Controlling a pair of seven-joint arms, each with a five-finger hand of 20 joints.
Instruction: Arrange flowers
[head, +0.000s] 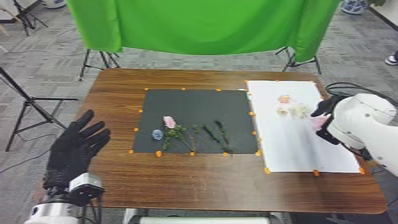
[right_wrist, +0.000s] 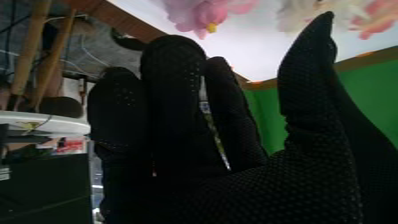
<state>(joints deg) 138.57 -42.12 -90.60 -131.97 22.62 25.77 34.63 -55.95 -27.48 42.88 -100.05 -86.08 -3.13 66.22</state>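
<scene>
Pink flower (head: 169, 122), blue flower (head: 157, 134) and green stems (head: 219, 137): on dark mat (head: 191, 107), toward its near edge. Right of mat, on white sheet (head: 311, 157): pale blooms (head: 298, 109); right of them, pink bloom (head: 318, 121) beside right hand (head: 328, 134), fingers straight, thumb wide. Left of mat: left hand (head: 73, 146), fingers spread.

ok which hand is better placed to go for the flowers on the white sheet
Likely the right hand, beside the pink flower on the white sheet; the left hand is across the dark mat.
</scene>
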